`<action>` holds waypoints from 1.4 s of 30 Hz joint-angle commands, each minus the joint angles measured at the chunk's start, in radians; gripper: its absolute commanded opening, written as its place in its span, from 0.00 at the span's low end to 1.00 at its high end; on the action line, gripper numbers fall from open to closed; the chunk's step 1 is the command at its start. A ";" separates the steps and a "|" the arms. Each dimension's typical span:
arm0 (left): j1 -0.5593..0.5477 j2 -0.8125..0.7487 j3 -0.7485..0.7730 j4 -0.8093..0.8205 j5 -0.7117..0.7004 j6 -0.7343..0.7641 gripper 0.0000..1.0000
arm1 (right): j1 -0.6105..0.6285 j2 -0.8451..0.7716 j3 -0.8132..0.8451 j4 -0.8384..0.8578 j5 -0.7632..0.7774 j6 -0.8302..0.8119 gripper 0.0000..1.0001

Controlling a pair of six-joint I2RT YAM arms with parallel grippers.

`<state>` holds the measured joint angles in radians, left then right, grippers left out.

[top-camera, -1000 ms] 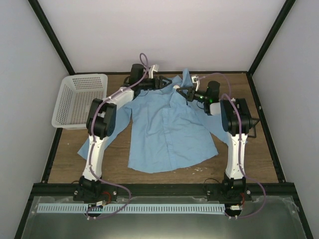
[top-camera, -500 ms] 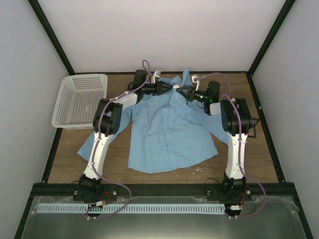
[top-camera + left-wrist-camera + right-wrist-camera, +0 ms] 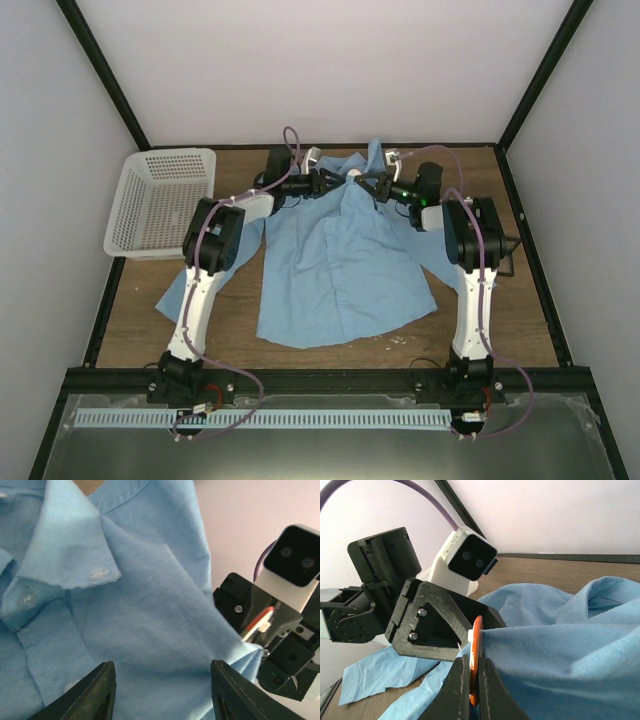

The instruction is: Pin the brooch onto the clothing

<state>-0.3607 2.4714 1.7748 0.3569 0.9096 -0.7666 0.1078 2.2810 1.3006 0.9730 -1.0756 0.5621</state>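
The clothing [image 3: 340,270], a light blue collared shirt, lies spread on the table with its collar at the back. My right gripper [image 3: 475,661] is shut on the brooch [image 3: 476,640], an orange-red disc seen edge-on and pressed against a lifted fold of the shirt [image 3: 560,645]. My left gripper [image 3: 162,665] faces it from the other side of that fold. Its jaws stand apart with blue cloth [image 3: 150,630] between them, gripping nothing. In the left wrist view the brooch [image 3: 258,622] shows as an orange sliver in the right gripper's fingers. From above, both grippers [image 3: 335,180] [image 3: 372,185] meet at the collar.
A white mesh basket [image 3: 160,200] stands at the back left of the table. A small black frame box [image 3: 508,255] sits by the right arm. The shirt's left sleeve [image 3: 175,290] trails toward the table's left edge.
My left gripper has moved down, and its jaws have narrowed. The right gripper with the brooch has stayed put.
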 commanded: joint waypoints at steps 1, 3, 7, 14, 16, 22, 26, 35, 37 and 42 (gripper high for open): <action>0.001 -0.092 -0.018 0.046 -0.004 0.030 0.56 | -0.003 0.021 0.020 0.030 0.007 0.005 0.01; 0.000 -0.096 -0.034 0.073 -0.002 0.011 0.59 | -0.003 0.023 0.023 0.030 0.005 0.006 0.01; 0.000 -0.100 -0.072 0.139 0.008 -0.023 0.61 | -0.003 0.023 0.025 0.023 0.004 0.000 0.01; -0.013 -0.060 -0.026 0.106 0.006 -0.030 0.57 | -0.003 0.024 0.028 0.040 -0.012 0.012 0.01; -0.015 -0.043 -0.003 0.098 0.009 -0.039 0.54 | -0.004 0.024 0.030 0.041 -0.017 0.012 0.01; -0.024 -0.008 0.047 0.073 0.016 -0.037 0.48 | -0.003 0.026 0.032 0.047 -0.037 0.010 0.01; -0.024 0.001 0.050 0.080 0.015 -0.043 0.40 | -0.003 0.028 0.031 0.060 -0.041 0.020 0.01; -0.027 0.006 0.012 0.125 0.039 -0.066 0.30 | -0.004 0.037 0.047 0.078 -0.042 0.047 0.01; -0.027 0.012 0.014 0.130 0.045 -0.071 0.28 | -0.004 0.037 0.048 0.081 -0.045 0.050 0.01; -0.033 0.029 0.014 0.165 0.063 -0.100 0.27 | -0.004 0.037 0.049 0.090 -0.054 0.057 0.01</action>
<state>-0.3817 2.4550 1.7969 0.4591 0.9344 -0.8425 0.1078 2.3096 1.3132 1.0164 -1.1072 0.6098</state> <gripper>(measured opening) 0.269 0.010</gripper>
